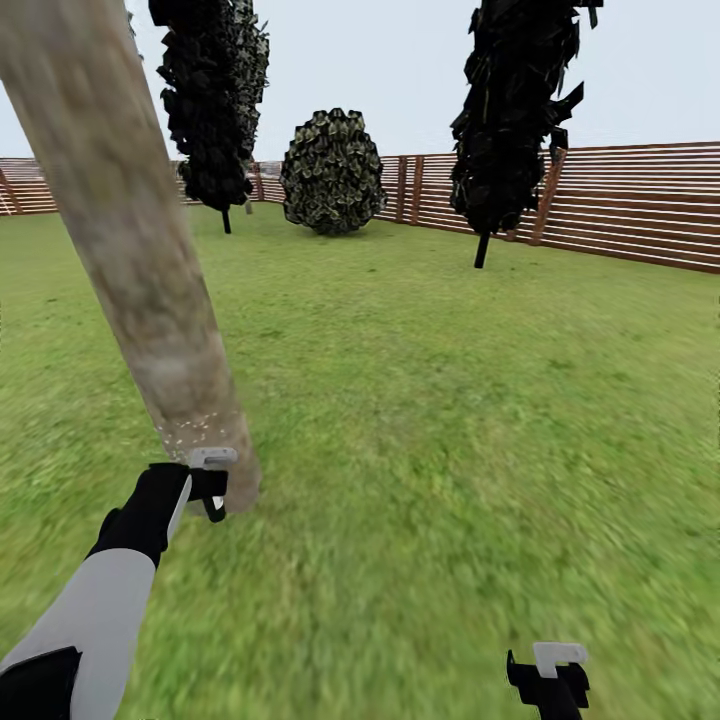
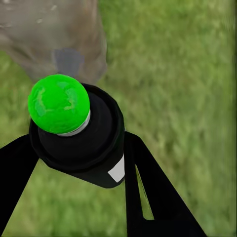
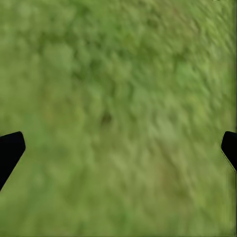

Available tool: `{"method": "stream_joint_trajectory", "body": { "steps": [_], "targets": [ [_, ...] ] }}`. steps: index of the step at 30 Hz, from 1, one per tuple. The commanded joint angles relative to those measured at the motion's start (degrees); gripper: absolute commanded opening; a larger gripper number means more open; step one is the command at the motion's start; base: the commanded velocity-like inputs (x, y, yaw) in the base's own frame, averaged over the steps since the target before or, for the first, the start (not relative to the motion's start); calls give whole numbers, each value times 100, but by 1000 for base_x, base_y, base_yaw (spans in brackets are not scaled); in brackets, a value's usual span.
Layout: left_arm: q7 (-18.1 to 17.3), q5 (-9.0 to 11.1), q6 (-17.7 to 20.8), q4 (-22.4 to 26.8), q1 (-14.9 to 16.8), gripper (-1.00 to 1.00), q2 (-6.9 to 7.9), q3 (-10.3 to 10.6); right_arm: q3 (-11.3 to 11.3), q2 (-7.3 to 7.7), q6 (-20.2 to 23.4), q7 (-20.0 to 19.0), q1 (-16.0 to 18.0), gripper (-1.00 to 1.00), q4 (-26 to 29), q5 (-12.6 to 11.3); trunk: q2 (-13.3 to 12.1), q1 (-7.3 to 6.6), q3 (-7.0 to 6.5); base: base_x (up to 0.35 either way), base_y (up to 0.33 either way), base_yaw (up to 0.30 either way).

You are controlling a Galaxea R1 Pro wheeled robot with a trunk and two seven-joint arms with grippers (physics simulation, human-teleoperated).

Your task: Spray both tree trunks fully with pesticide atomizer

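A thick pale grey-beige tree trunk (image 1: 130,270) leans across the left of the head view, and small pale specks dot its lower part. My left gripper (image 1: 208,490) sits right at the trunk's base, shut on the pesticide atomizer (image 2: 79,143). In the left wrist view the atomizer is a dark cylinder with a bright green round top, held between the black fingers (image 2: 148,187) and pointing at the trunk (image 2: 54,29) close ahead. My right gripper (image 1: 548,672) hangs low at the right over grass, open and holding nothing. In the right wrist view its fingertips (image 3: 10,148) stand wide apart.
Green lawn (image 1: 450,400) stretches ahead and to the right. Two narrow black-green trees (image 1: 215,100) (image 1: 515,110) and a round dark bush (image 1: 333,170) stand at the back. Behind them a brown slat fence (image 1: 620,205) closes the garden.
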State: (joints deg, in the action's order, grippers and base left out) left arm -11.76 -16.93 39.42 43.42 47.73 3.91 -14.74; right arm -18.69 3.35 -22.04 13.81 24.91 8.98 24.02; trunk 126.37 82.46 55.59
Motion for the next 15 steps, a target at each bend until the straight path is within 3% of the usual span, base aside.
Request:
{"method": "stream_joint_trajectory", "body": {
  "steps": [1, 7, 15],
  "targets": [
    [-55, -60, 21, 9, 5, -100, -4, -20, -38, -1, -19, 19, 5, 100, -10, 59, 2, -1, 5, 16, -272, 67],
    [-55, -60, 15, 9, 0, -100, -11, -13, -38, -1, -19, 18, 5, 100, -10, 60, 2, -1, 5, 98, -269, 204],
    [-55, -64, 13, 9, 0, -100, -13, -12, -36, -1, -19, 18, 5, 100, -10, 61, 2, -1, 5, 195, -228, 246]
  ]
}}
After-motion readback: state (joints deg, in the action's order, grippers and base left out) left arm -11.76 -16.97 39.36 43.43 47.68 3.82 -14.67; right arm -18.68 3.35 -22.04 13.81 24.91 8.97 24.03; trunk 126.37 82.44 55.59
